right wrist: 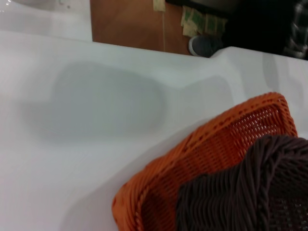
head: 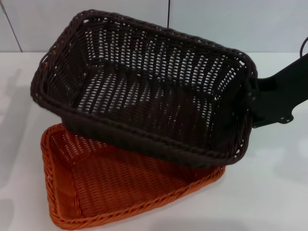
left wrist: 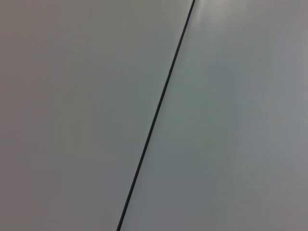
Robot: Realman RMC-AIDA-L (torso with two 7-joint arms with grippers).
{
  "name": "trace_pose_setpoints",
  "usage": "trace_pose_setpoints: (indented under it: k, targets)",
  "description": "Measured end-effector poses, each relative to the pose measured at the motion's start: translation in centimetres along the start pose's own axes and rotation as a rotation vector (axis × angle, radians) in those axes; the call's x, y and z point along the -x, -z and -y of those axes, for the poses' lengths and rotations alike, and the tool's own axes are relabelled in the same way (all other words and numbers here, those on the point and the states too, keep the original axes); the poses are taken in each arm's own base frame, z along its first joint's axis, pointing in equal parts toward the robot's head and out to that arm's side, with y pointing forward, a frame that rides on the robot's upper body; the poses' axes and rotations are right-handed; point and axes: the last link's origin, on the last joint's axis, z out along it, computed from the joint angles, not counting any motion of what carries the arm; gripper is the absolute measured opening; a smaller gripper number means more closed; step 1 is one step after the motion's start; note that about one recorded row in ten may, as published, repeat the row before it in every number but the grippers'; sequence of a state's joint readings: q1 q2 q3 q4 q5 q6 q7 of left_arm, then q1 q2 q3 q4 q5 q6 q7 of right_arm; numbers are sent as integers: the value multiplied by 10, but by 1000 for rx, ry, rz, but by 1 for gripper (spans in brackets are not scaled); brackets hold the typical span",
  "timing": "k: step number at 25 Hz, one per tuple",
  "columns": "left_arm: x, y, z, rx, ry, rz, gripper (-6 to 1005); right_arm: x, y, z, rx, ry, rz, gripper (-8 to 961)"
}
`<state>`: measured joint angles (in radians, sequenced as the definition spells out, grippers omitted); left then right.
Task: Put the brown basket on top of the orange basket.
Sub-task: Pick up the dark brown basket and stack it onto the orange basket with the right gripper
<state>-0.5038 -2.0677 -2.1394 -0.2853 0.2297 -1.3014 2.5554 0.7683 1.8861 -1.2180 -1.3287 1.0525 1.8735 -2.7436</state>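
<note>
The brown basket (head: 144,91) hangs tilted above the table in the head view, its lower long side overlapping the back of the orange basket (head: 106,187), which lies flat on the white table. My right gripper (head: 251,98) is shut on the brown basket's right-hand rim, with its black arm reaching in from the right. In the right wrist view a corner of the brown basket (right wrist: 240,192) sits over the orange basket (right wrist: 207,154); whether the two touch cannot be told. My left gripper is out of view.
The white table (head: 269,192) runs around the baskets, with a panelled wall (head: 216,24) behind. The right wrist view shows the table's far edge (right wrist: 144,48), with brown floor and a shoe (right wrist: 204,45) beyond it. The left wrist view holds only a plain panel with a dark seam (left wrist: 156,115).
</note>
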Motion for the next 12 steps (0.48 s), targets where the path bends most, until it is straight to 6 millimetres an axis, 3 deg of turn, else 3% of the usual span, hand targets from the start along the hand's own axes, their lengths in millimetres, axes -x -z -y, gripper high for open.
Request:
trace_pose_setpoints:
  k: [12]
  targets:
    - [0,3,3,-5,-4,7,834,2,-7,-7,-41,86,62,180]
